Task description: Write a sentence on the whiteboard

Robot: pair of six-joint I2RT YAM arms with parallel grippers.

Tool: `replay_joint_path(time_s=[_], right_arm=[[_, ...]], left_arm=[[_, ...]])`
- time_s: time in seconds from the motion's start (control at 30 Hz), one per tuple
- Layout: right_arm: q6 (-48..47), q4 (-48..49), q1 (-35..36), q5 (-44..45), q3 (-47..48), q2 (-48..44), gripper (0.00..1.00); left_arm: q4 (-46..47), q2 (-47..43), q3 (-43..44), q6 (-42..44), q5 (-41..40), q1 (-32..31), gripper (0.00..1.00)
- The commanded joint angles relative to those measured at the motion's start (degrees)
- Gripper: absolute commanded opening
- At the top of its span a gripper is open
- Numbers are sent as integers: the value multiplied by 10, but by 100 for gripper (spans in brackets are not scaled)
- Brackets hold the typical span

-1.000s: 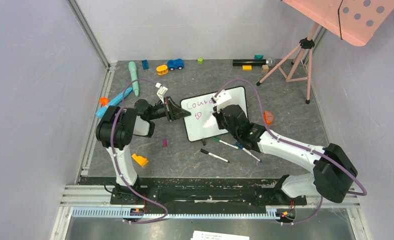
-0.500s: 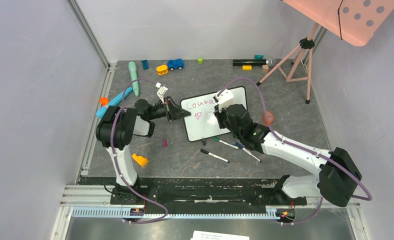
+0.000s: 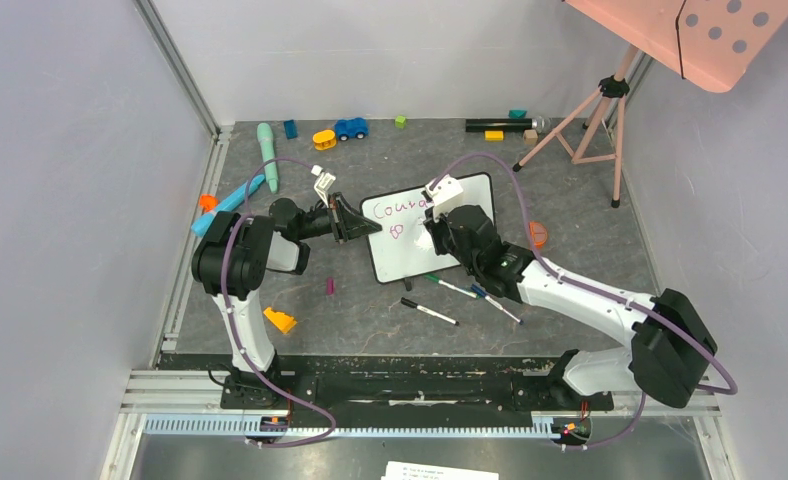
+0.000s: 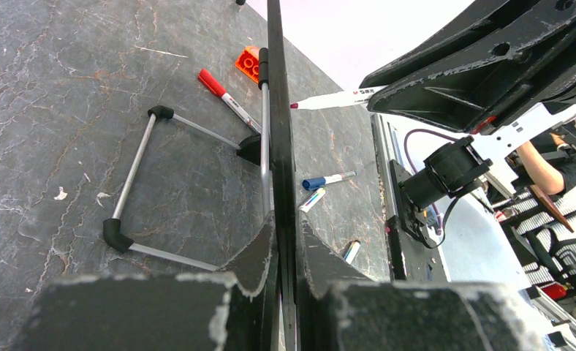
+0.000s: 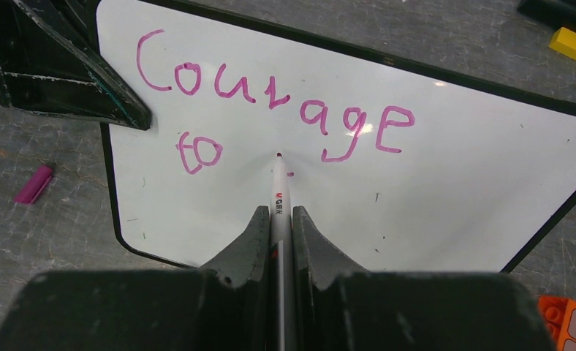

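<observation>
Whiteboard (image 5: 453, 190) sits mid-table: glossy white, thin black frame, rounded corners. Left jaws are closed on its left edge. Right jaws clamp a slim white marker (image 5: 278, 186), tip at the board just below "Courage". The sentence (image 5: 270, 95) reads "Courage / to" in pink. Loose markers (image 3: 430, 312) lie along the board's near edge. An orange brick (image 3: 537, 236) is beside its right edge, a pink cap (image 5: 33, 183) to its left. Bare mottled grey table toward the near edge.
</observation>
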Motion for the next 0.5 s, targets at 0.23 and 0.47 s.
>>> replay_joint_path(time_s=[0.23, 0.47], right_arm=[[-8, 11, -4, 18, 23, 16, 0], [-1, 10, -4, 11, 5, 9, 0]], left_arm=[[48, -2, 10, 19, 33, -7, 2], [48, -3, 10, 19, 32, -7, 2]])
